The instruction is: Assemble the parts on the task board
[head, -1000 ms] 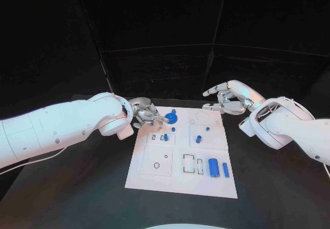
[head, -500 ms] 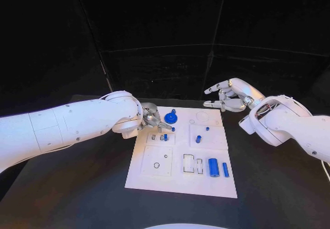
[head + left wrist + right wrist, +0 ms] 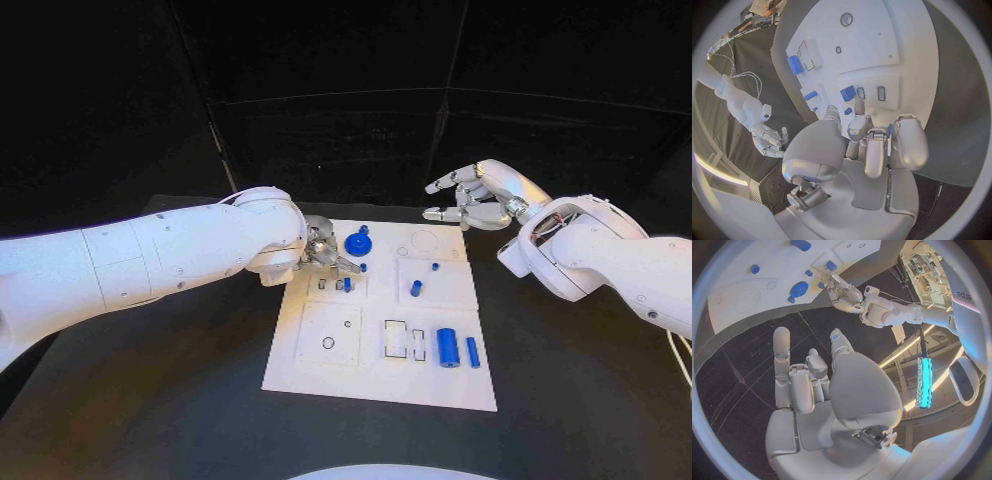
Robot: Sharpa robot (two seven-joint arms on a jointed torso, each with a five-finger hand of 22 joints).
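Observation:
The white task board (image 3: 361,370) lies mid-table with several blue parts on it: a round knob (image 3: 358,243) at the far end, short pegs (image 3: 415,290) in the middle, a thick cylinder (image 3: 449,350) near the front right. My left hand (image 3: 323,256) hovers over the board's far left corner beside the knob. One finger (image 3: 858,107) points at a small blue piece (image 3: 847,93), the others curl in, and a sliver of blue (image 3: 889,131) shows between them. My right hand (image 3: 477,195) hangs open above the far right corner, holding nothing.
Black table (image 3: 173,400) surrounds the board on all sides. My left forearm (image 3: 159,260) stretches across the table's left half. Empty outlined slots (image 3: 395,341) sit at the board's front middle, and a round recess (image 3: 428,243) at its far right.
My left hand has slid a little toward me and onto the board's far left corner, its arm swinging in. The right hand has drifted slightly away from the board. The parts lie as before.

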